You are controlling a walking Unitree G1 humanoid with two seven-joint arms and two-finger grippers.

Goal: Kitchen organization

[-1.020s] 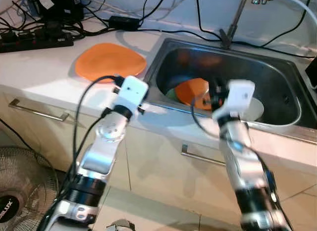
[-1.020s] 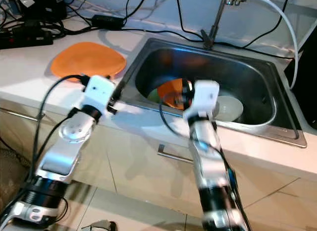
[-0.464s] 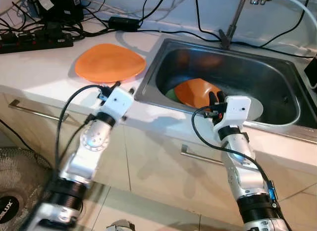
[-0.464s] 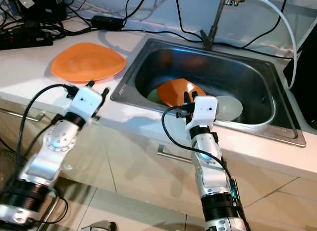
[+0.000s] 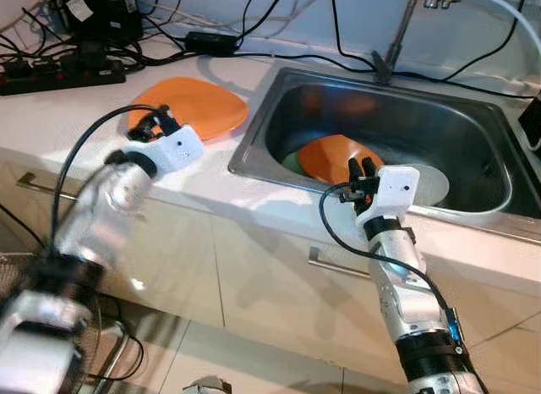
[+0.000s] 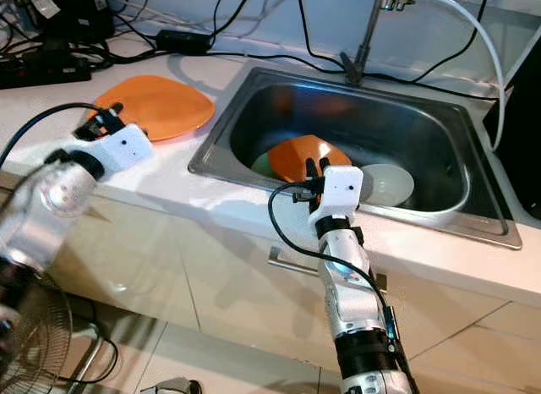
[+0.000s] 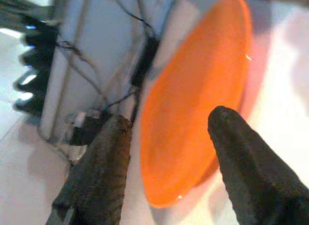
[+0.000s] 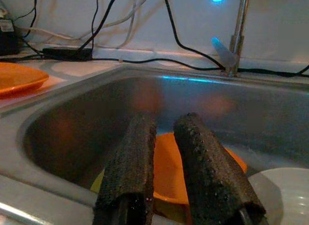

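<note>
I'm looking down on the white countertop (image 5: 68, 123) with the stainless sink (image 5: 499, 157) set into it on my right side, tap and cables along the back wall.

On the counter, just left of the sink's edge, lies an orange plate (image 5: 203, 106), flat and right way up. In the basin there is a second orange plate (image 5: 330, 155) tilted over something green (image 5: 292, 161) that I can't identify, and beside it a white plate (image 5: 435, 184) lying flat.

My left gripper (image 5: 152, 126) hangs over the near rim of the counter plate; in the wrist view its two black fingers (image 7: 104, 167) are spread wide with the plate's edge showing between them, nothing held. My right gripper (image 5: 359, 172) sits at the front wall of the sink, pointing in at the tilted plate; its fingers (image 8: 133, 162) are nearly together with a narrow gap, empty.

My read on handling: these plates look like rigid, light plastic or melamine, glossy and probably slick, more so in the sink if wet. The counter plate lies flush, so I'd pinch the raised rim, one finger over and one slipped under the lip. The tilted sink plate offers its lifted edge, an easier bite. The white plate may be ceramic and heavier; I can't tell.
</note>
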